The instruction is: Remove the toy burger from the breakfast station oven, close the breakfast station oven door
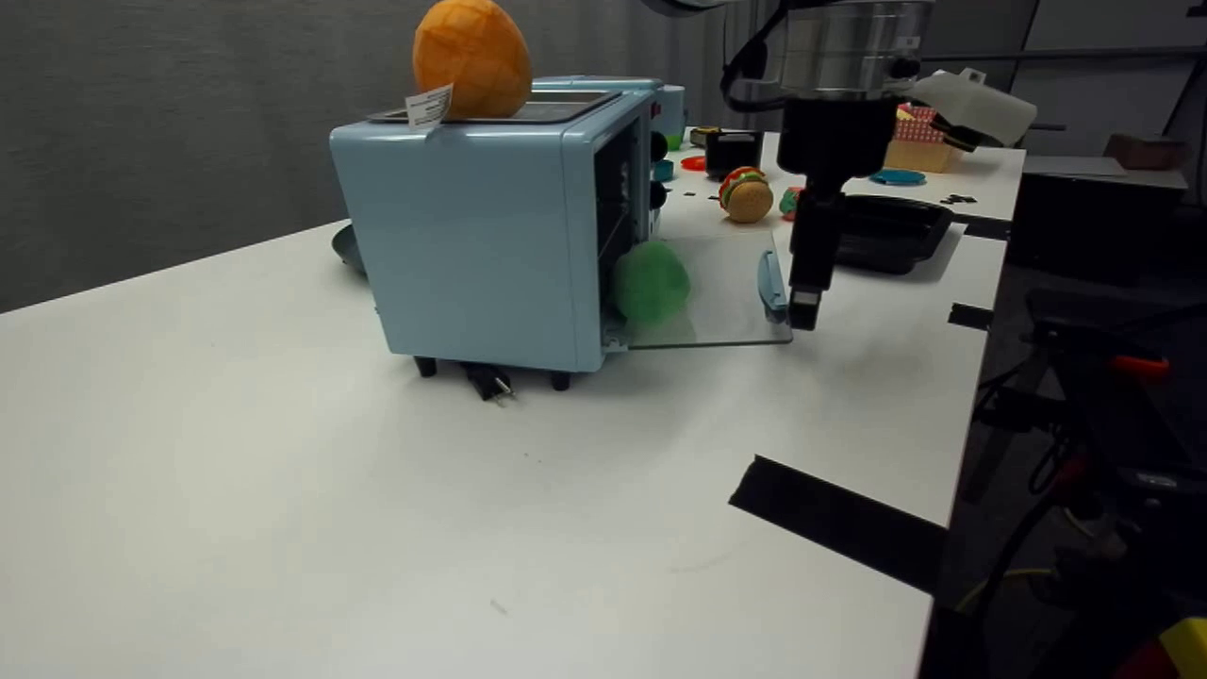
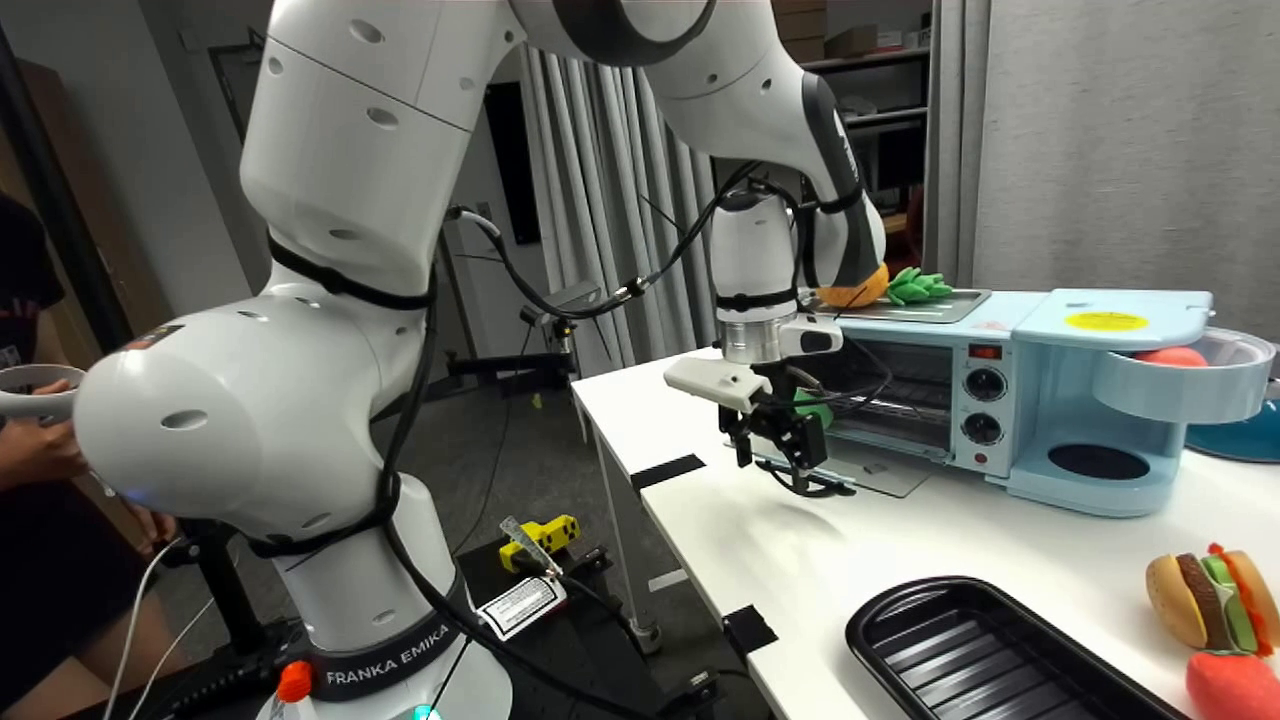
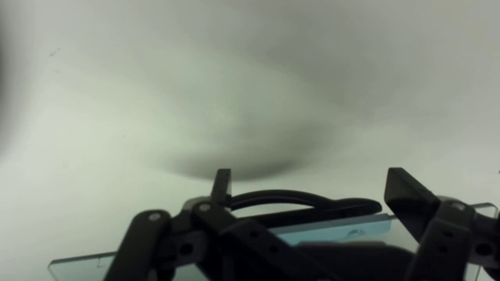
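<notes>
Wrist view: the gripper (image 3: pixel 309 186), fingers spread, hovers near the open oven door (image 3: pixel 332 231). The toy burger (image 2: pixel 1212 604) lies on the table (image 2: pixel 1010 545).

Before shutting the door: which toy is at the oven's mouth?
The round green toy; the orange toy is atop the oven, the burger on the table.

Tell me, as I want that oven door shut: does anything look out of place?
Yes: a green round thing sits at the open oven, over the lowered door, so it may block closing. A black plug also lies loose by the oven's feet, prongs in no socket.
</notes>
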You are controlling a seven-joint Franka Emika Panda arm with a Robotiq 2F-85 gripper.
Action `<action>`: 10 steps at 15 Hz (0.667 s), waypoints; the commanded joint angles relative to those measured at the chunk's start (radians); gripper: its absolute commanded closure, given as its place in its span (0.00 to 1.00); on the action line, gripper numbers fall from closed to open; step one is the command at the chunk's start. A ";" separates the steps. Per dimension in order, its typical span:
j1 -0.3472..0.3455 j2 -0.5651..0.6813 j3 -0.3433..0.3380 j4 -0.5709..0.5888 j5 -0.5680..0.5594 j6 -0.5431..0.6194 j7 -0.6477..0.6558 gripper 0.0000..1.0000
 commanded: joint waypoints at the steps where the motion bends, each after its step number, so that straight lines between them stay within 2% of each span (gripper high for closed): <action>1: -0.011 -0.082 0.020 -0.003 0.000 -0.043 0.046 0.00; 10: -0.016 -0.203 0.061 0.015 0.001 -0.037 0.079 0.00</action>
